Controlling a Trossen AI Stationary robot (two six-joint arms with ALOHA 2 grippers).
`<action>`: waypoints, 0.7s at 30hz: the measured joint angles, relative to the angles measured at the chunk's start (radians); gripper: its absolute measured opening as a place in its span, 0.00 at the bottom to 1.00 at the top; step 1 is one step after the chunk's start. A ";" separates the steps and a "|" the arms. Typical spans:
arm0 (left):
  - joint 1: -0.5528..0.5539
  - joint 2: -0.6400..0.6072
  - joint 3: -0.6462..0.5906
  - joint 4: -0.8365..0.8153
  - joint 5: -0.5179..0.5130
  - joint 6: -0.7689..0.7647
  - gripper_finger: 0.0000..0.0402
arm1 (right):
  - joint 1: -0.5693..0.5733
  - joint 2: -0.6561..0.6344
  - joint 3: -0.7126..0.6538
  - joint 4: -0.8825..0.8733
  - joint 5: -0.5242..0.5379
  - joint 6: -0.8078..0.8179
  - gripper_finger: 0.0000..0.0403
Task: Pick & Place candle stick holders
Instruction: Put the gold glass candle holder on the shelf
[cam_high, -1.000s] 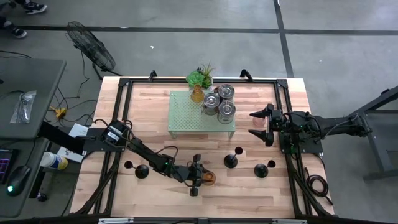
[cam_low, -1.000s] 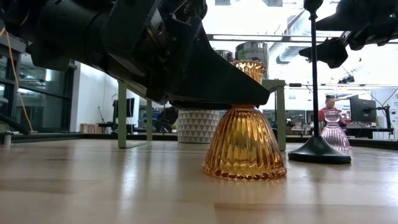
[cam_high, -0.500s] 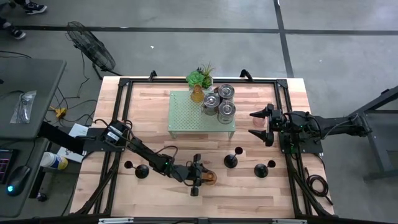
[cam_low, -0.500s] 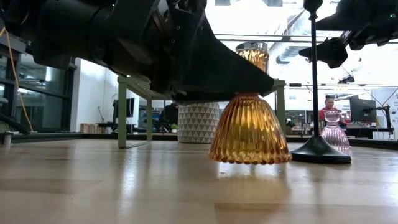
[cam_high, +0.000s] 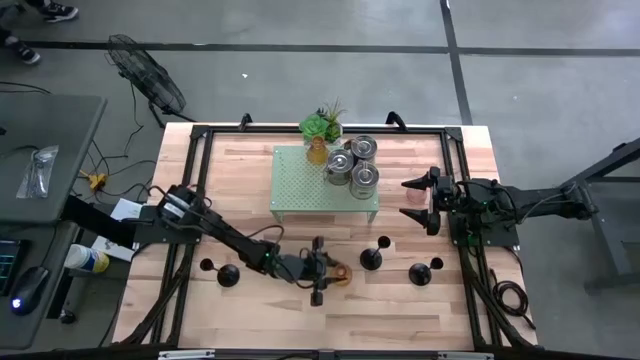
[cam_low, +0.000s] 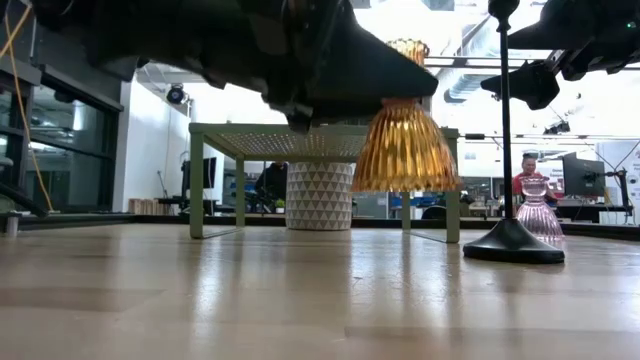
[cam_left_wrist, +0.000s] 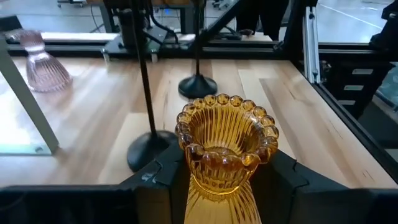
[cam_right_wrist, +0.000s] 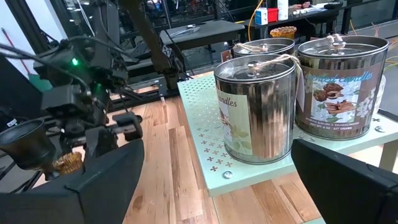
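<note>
An amber ribbed glass candle stick holder (cam_left_wrist: 224, 146) hangs above the table (cam_high: 250, 170) near its front middle, with my left gripper (cam_high: 326, 273) shut on it. Three black holders (cam_high: 229, 275) (cam_high: 372, 258) (cam_high: 420, 272) stand on their round bases along the front. Three silvery tins (cam_high: 363, 180) and a second amber holder (cam_high: 317, 152) stand on the pale green stand (cam_high: 300, 185). A pink glass holder (cam_low: 540, 215) stands at the right, near my right gripper (cam_high: 418, 197), which is open and holds nothing. My left gripper pinches the amber holder at its narrow neck (cam_left_wrist: 198, 177), just under the beaded rim, between its two fingers (cam_left_wrist: 166, 177). The fingers come in nearly level from the table's left. The holder stays upright, its flared base (cam_low: 405, 165) down and lifted clear of the table.
A green spiky potted plant (cam_high: 322, 125) stands behind the stand at the far edge. A black frame (cam_high: 195, 200) runs around the table. Bare wood lies between the stand and the front row of black holders.
My left gripper has risen and gone slightly toward the table's far edge, still shut on the amber holder. The holder, which stood on the table a second ago, is now lifted clear of it and still upright.
</note>
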 joint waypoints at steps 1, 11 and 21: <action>0.003 -0.009 0.000 -0.007 0.003 0.004 0.32 | 0.000 0.000 0.000 0.000 0.000 0.000 0.99; 0.049 -0.098 0.000 -0.035 0.006 0.052 0.32 | 0.000 0.000 0.000 0.000 0.000 0.000 0.99; 0.075 -0.235 0.000 -0.137 0.011 0.087 0.32 | 0.000 0.000 0.000 0.000 0.000 0.000 0.99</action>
